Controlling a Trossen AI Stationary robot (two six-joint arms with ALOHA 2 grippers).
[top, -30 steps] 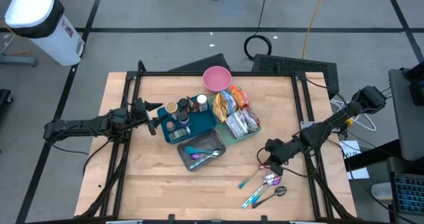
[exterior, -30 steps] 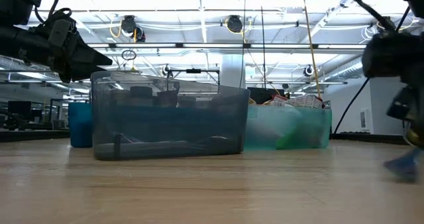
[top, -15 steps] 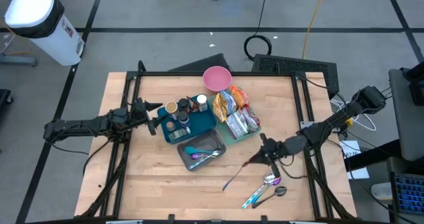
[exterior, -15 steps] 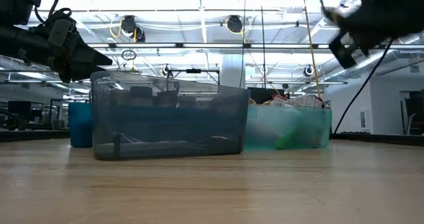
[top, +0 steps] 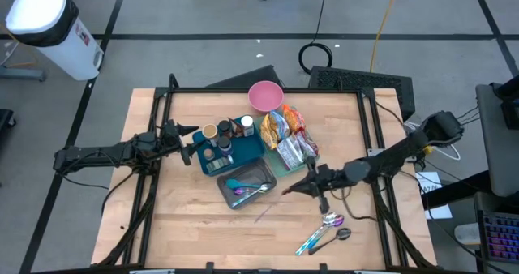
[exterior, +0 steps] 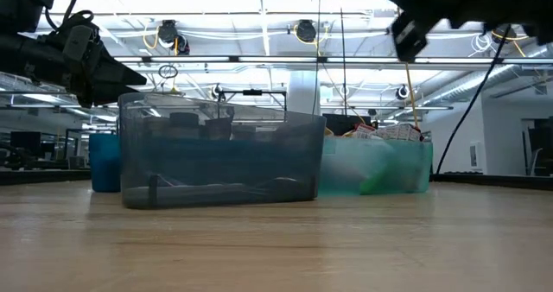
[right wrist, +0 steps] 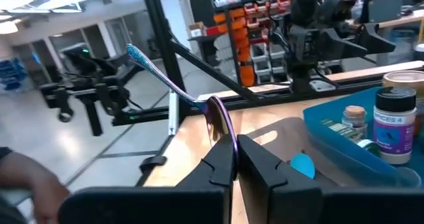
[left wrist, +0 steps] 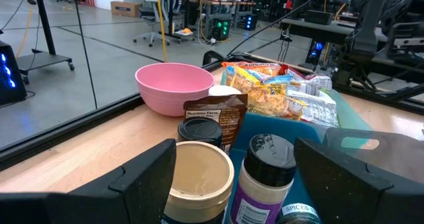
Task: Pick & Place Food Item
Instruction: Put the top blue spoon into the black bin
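The right arm is swinging left across the bench [top: 195, 225], away from the pile of cutlery [top: 327, 230] at the near right where it was a second ago, and its right tool [top: 302, 185] is now hanging beside the grey bin [top: 245, 182], clamped together on a spoon [right wrist: 199, 99] whose iridescent bowl is sticking up between the pads while the glittery handle is angling away. The low view is showing that arm well above the bench. Judging by this, it is carrying a utensil to the bin rather than a food item: the snack packets [top: 289, 136] are lying untouched in the pale green tray [top: 285, 167] just beyond. The left tool [top: 188, 148] is waiting with its pads apart at the teal caddy [top: 248, 151] of jars [left wrist: 198, 177], unmoved. A pink bowl [top: 265, 96] is sitting at the far edge
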